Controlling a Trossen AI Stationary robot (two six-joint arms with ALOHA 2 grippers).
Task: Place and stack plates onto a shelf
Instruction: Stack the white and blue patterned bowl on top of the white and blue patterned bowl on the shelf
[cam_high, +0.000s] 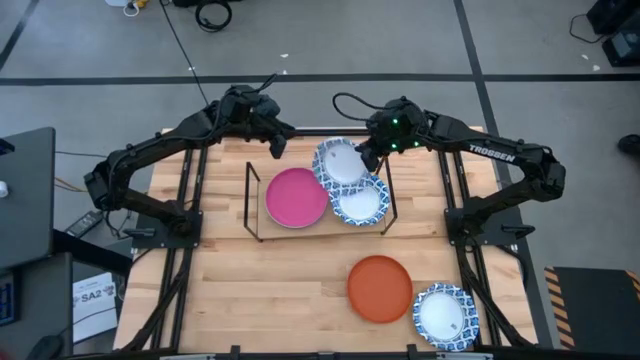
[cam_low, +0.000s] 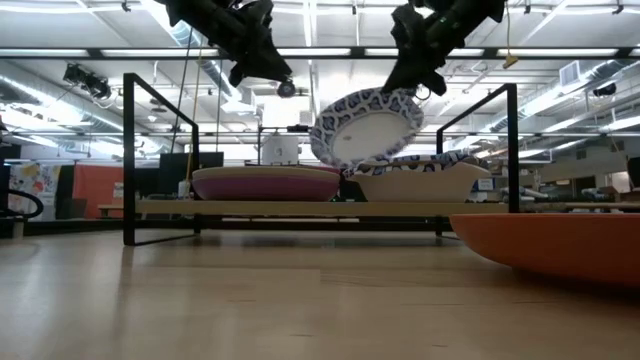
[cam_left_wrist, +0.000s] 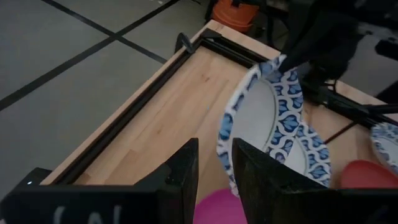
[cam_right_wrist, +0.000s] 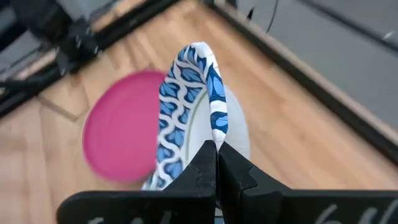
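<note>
Overhead, right gripper (cam_high: 368, 158) fingers pinch tilted patterned plate (cam_high: 340, 162) above shelf (cam_high: 252, 200); left gripper (cam_high: 276, 146) fingers parted, empty.

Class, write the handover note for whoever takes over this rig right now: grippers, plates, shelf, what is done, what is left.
Right gripper: shut on the rim of a tilted blue-patterned plate, held over the shelf, above another patterned plate.
Left gripper: empty, fingers apart, hanging over the shelf's far edge.
Done: magenta plate and one patterned plate lie on the shelf.
Left: set the held plate down; then the orange plate and the last patterned plate, both on the table's near right.
</note>
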